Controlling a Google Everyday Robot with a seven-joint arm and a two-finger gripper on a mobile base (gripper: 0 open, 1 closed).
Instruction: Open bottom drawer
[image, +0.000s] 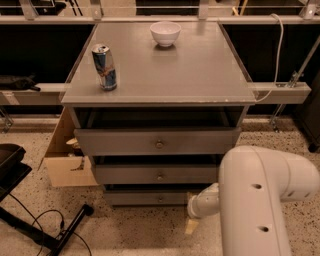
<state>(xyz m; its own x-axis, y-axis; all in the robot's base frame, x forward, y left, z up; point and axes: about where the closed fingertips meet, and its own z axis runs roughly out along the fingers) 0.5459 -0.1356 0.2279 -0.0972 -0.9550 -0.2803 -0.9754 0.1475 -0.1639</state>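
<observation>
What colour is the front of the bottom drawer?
Plain grey. The bottom drawer shows best in the camera view; the gripper hangs near its right end.

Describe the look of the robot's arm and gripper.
The arm is a thick, smooth white tube with a rounded end and two small dark holes. The gripper, low near the bottom drawer, is white at the wrist, pale yellowish at its tip. No cables show on it.

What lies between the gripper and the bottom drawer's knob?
Nothing stands in the way. In the camera view the gripper hangs low by the right end of the bottom drawer; only bare drawer front and speckled floor separate it from the knob.
</observation>
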